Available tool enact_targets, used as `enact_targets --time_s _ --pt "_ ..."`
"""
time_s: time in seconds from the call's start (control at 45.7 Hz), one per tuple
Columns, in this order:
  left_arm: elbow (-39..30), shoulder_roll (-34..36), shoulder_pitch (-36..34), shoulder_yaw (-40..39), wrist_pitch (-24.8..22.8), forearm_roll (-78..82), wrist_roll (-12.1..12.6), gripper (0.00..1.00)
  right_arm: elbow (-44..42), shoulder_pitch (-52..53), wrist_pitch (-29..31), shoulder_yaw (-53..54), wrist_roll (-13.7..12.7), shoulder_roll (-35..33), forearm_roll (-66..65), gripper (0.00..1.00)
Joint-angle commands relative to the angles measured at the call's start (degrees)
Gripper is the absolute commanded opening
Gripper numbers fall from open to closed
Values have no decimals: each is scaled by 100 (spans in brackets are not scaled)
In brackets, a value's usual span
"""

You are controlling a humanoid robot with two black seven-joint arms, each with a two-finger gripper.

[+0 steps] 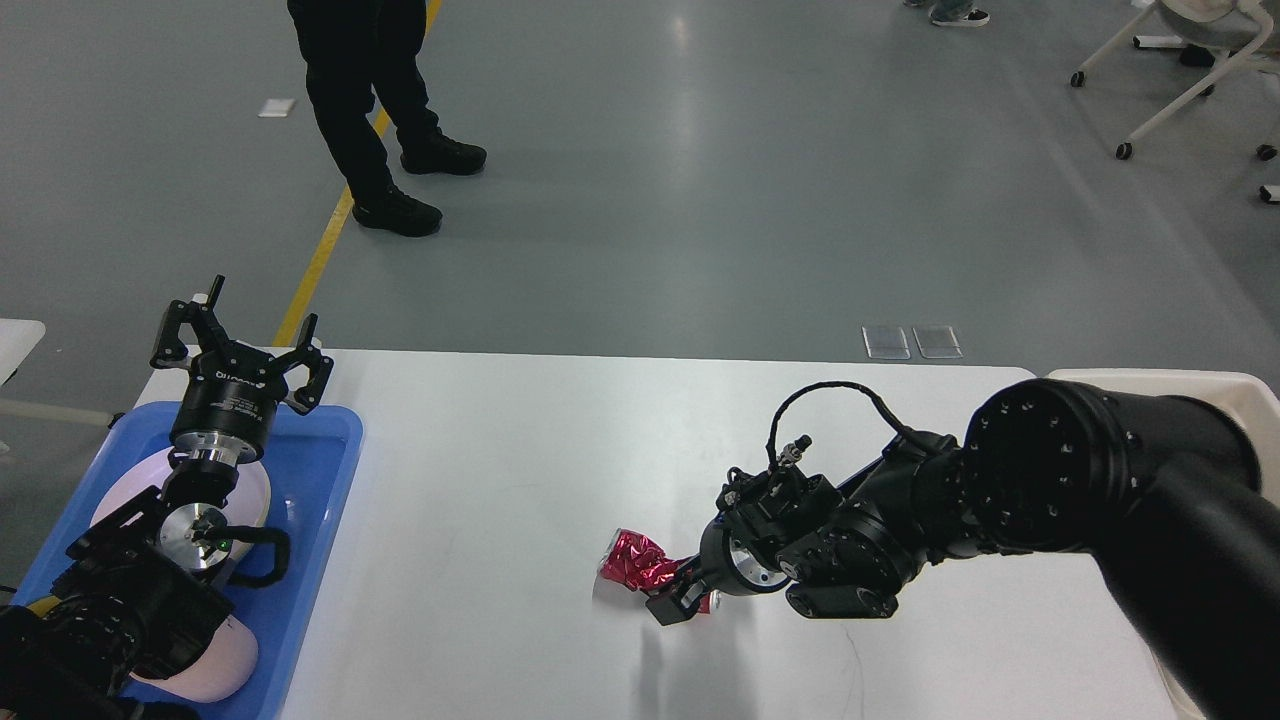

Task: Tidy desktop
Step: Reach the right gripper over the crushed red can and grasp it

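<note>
The white desktop [500,470] fills the lower part of the head view. A crushed red foil can [635,565] lies on it near the middle front. My right gripper [685,590] is low over the can's right end, with one dark finger [672,607] in front of the can and the other mostly hidden behind it. Whether the fingers press on the can does not show. My left gripper [250,335] is open and empty, pointing about level, away over the far end of the blue tray.
A blue tray [325,470] holding a white rounded object [205,680] sits at the desktop's left edge, under my left arm. A beige bin [1160,381] stands off the right edge. A person's legs [365,110] stand on the floor beyond.
</note>
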Motion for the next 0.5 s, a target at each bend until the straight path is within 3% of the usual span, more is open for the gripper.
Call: enact_targets --time_s 0.0,0.109,0.284,0.481 --pt "0 2 0 2 2 0 0 96 -52 -124 1 -119 6 -9 -61 99" --pt "0 -7 0 -7 2 0 0 96 -61 -150 -17 -198 6 0 -149 96" --pt "0 2 0 2 2 0 0 96 -61 -177 -52 -242 6 0 -264 83" --pt "0 2 0 2 2 0 0 96 -61 -168 -61 -251 6 8 -378 54"
